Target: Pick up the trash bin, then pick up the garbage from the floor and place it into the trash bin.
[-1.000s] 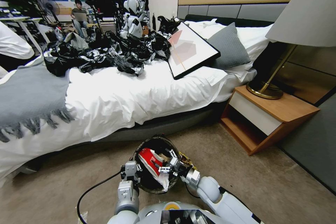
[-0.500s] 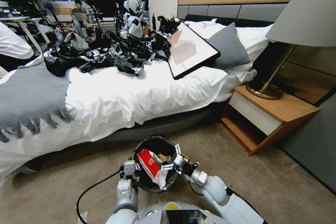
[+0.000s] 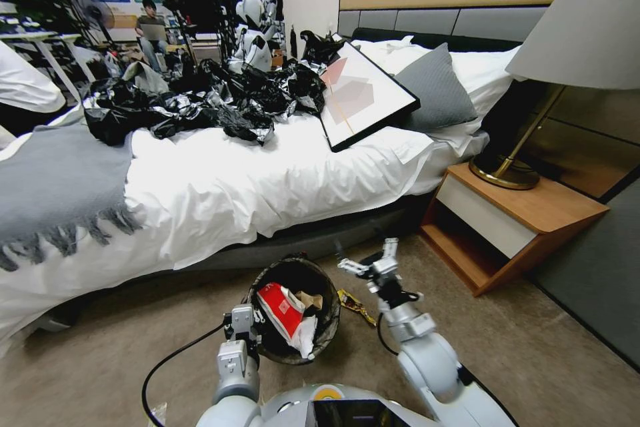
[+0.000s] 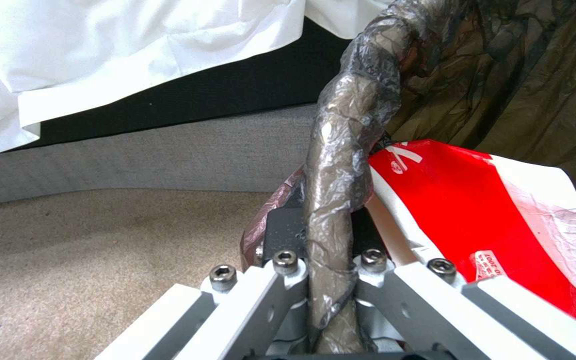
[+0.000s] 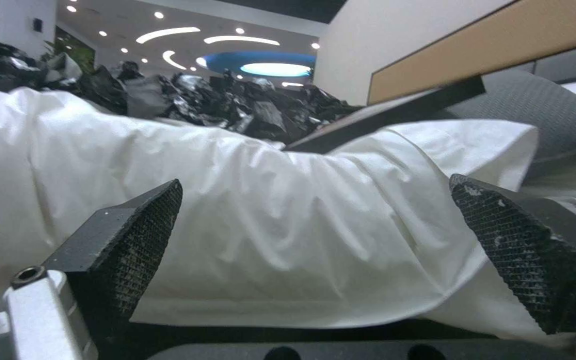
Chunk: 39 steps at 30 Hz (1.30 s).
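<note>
The left gripper (image 3: 243,328) is clamped on the left rim of the small round dark plastic trash bin with its black bag liner (image 3: 331,332), which stands on the carpet in front of the bed, a red-and-white wrapper (image 3: 283,309) poking out of it. Just to the bin's right a yellow-and-brown snack wrapper (image 3: 355,306) lies flat on the floor, its long axis slanting away from the bin. The right gripper (image 3: 369,258), spread wide with nothing in it, hangs above and slightly beyond that wrapper, so it looks the nearer arm and would have to come down and back towards the robot
</note>
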Motion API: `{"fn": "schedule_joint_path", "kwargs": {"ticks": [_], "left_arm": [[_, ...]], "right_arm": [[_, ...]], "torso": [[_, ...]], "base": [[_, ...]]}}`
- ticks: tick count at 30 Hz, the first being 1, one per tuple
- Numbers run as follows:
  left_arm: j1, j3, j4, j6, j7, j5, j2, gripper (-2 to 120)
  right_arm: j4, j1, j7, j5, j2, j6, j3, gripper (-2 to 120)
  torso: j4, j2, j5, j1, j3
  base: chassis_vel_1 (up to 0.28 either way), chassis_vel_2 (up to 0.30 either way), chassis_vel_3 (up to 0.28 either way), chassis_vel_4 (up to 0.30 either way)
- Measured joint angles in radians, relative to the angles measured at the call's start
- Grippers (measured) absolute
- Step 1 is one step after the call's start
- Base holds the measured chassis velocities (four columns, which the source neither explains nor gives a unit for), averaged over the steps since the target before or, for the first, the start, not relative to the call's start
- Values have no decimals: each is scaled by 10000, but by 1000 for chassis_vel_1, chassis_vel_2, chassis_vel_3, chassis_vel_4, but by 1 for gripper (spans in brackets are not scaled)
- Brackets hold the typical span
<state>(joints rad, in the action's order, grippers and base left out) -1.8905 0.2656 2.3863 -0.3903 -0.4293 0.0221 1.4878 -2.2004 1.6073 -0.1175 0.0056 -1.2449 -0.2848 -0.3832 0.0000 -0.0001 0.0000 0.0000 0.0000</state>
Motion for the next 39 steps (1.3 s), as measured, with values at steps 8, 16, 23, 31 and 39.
{"fn": "schedule_joint_path", "kwargs": {"ticks": [8,16,23,31,39], "left_arm": [[-15,12,48,10,-6,0,-37,0],[-35,34,76,29,-13,1,-46,0],[-41,28,102,31,-15,19,-45,0],[-87,53,216,32,-15,40,-71,0],[-115,52,228,30,-10,90,-34,0]], "right_arm": [[506,119,23,157,-256,-76,-178,100],[796,-2,102,186,-285,-143,-167,100],[1398,-482,344,336,15,188,-44,100],[3364,-1510,1021,928,1037,1255,726,100],[6350,-2966,2350,1272,1527,2099,1947,100]], "torso": [[2,0,1,0,0],[1,0,0,0,0],[1,0,-2,0,0],[0,0,1,0,1],[1,0,1,0,1]], "base": [[0,0,0,0],[0,0,0,0],[0,0,0,0],[0,0,0,0],[0,0,0,0]]}}
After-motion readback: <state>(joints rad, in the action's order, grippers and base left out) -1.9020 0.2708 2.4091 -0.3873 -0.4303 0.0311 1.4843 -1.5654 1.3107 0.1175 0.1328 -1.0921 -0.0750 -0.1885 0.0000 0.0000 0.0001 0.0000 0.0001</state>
